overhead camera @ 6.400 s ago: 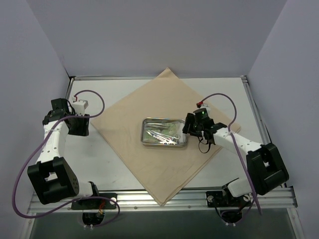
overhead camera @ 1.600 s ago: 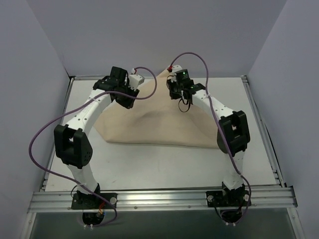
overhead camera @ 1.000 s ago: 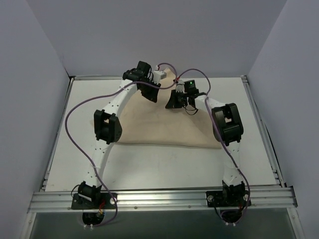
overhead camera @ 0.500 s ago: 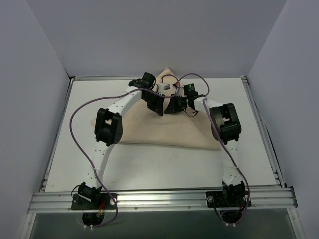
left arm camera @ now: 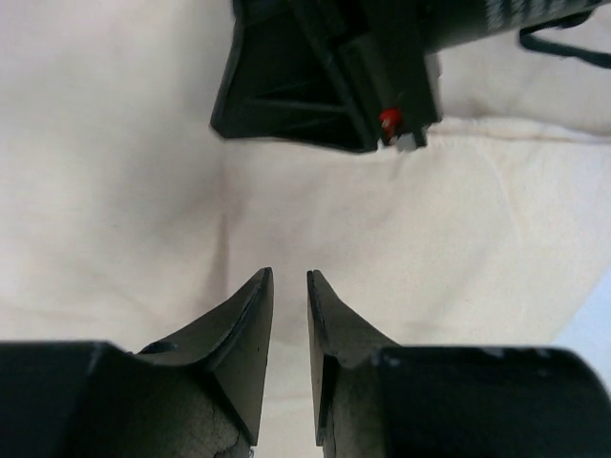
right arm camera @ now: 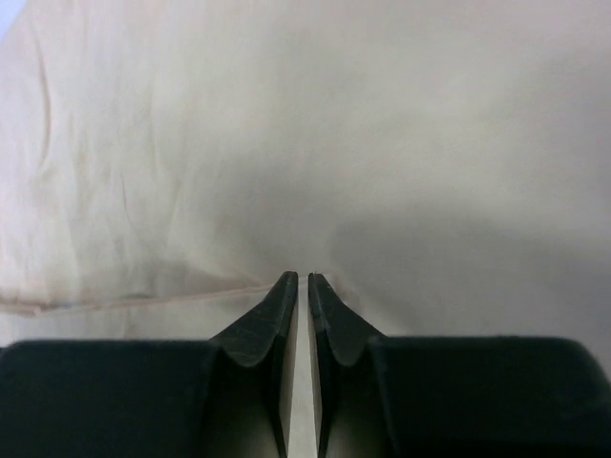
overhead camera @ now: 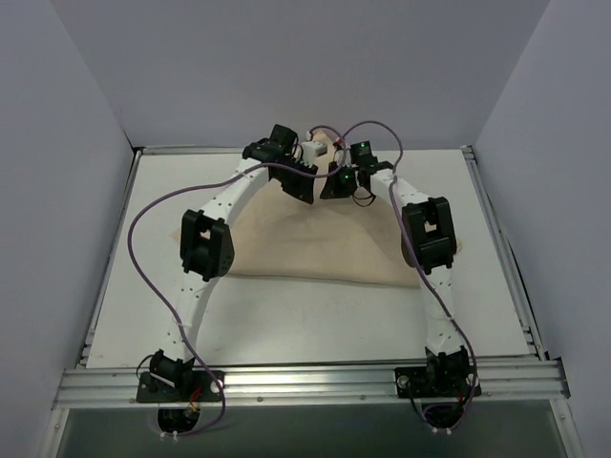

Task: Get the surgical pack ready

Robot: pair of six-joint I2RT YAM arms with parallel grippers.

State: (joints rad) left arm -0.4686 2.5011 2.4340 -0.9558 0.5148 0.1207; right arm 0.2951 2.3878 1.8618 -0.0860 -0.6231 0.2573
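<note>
The surgical pack shows only as a beige cloth [overhead camera: 315, 250], folded into a wide triangle on the white table with its straight fold edge toward me. Both grippers meet over its far tip. My right gripper [overhead camera: 330, 189] [right arm camera: 303, 277] is slightly open with nothing between its jaws, and a hemmed edge runs in to its tips. My left gripper [overhead camera: 304, 194] [left arm camera: 288, 277] hovers just beside it, its jaws a narrow gap apart with nothing between them and the cloth [left arm camera: 430, 239] beneath. The right gripper's black body [left arm camera: 325, 76] fills the top of the left wrist view.
Bare white table [overhead camera: 153, 248] lies left, right and in front of the cloth. Purple cables [overhead camera: 143, 219] loop off both arms. A metal rail [overhead camera: 305, 380] runs along the near edge, and pale walls close in the back and sides.
The cloth, once flat under an open tray, now lies folded over it. Over the last second the left gripper moved right to the cloth's far tip beside the right gripper, which moved too.
</note>
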